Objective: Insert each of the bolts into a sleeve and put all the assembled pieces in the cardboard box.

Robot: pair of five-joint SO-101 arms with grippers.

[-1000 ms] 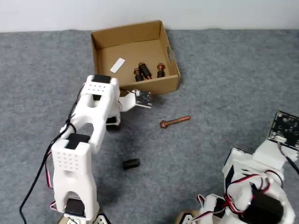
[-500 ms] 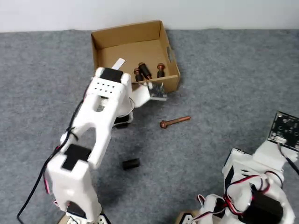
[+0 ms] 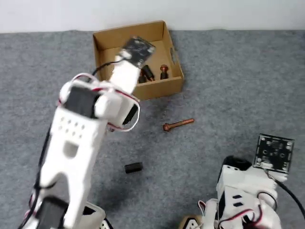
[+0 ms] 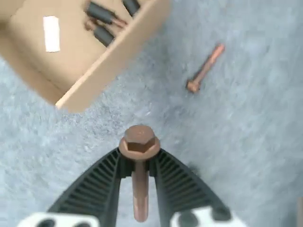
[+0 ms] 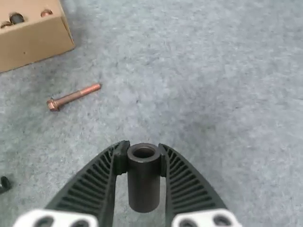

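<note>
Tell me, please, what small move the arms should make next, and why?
The left gripper is shut on a bolt, the right gripper on a sleeve with its bore showing, and the two are apart. So I would probably bring them toward each other and line the shank up with the bore.
</note>
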